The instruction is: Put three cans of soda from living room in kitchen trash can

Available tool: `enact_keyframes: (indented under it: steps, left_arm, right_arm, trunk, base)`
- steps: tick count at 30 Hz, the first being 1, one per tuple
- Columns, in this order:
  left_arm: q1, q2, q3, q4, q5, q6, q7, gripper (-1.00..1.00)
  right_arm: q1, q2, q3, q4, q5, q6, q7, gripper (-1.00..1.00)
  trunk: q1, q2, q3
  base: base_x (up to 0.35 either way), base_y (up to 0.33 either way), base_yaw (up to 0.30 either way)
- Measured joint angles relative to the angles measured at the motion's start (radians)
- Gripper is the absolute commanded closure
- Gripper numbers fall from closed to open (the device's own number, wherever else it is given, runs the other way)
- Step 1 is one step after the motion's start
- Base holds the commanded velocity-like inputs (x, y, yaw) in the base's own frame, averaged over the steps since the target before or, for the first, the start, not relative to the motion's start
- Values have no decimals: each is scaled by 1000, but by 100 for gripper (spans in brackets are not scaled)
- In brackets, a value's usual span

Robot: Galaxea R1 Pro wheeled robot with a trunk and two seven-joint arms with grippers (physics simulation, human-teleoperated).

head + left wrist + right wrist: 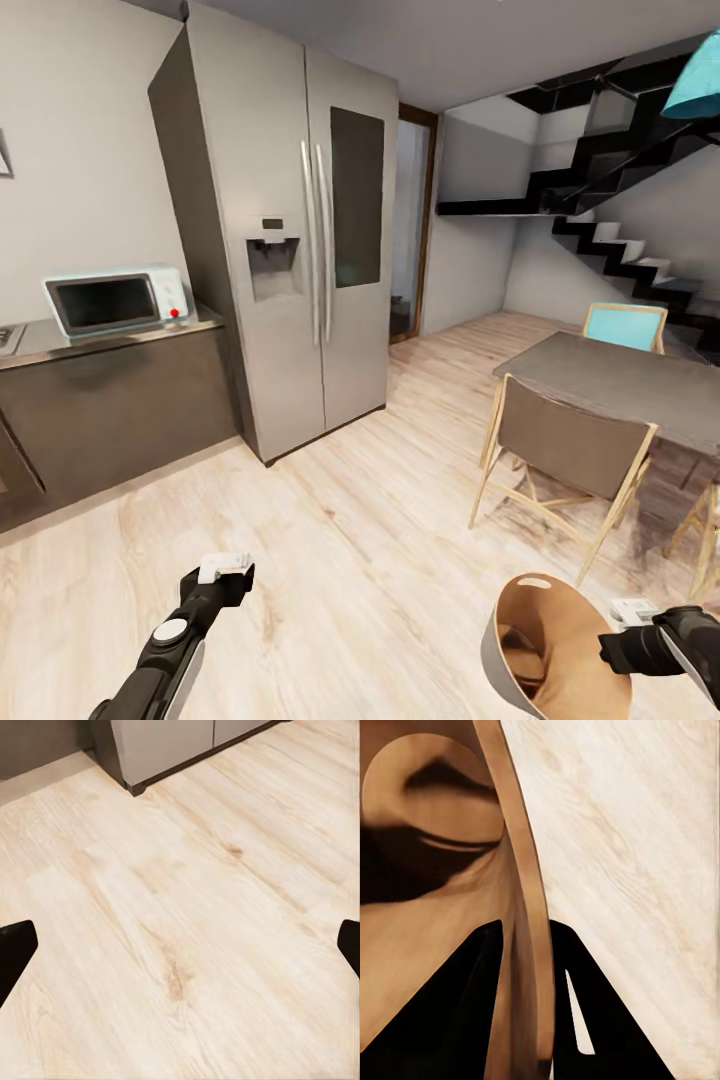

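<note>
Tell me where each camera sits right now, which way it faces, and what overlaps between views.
Head view: on the head, looking forward and down over kitchen floor, fridge, table; both arms show, right end effector on the bin.
Left wrist view: near the left end effector, facing bare floor and the fridge base; fingertips at the edges.
Right wrist view: along the right fingers, clamped on the bin's rim.
Shared: bin, floor, fridge.

Blk arms (165, 655), grey disc, white wrist blocks.
</note>
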Motion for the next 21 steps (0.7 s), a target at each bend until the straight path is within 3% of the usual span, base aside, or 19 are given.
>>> enact_keyframes:
  steps: [6, 14, 21]
  left_arm:
    - [0, 0, -1, -1, 0, 0, 0, -100]
    - [0, 1, -1, -1, 0, 0, 0, -100]
    - [0, 0, 0, 0, -1, 0, 1, -100]
  right_arm:
    - [2, -19, -35, 1, 2, -3, 8, 100]
    - [8, -68, -41, 4, -4, -1, 13, 100]
    - [9, -66, -44, 2, -6, -3, 12, 100]
  trunk:
    - [0, 0, 0]
    - [0, 0, 0]
    - [0, 0, 0]
  base:
    - [0, 1, -216]
    - [0, 0, -36]
    - [0, 0, -112]
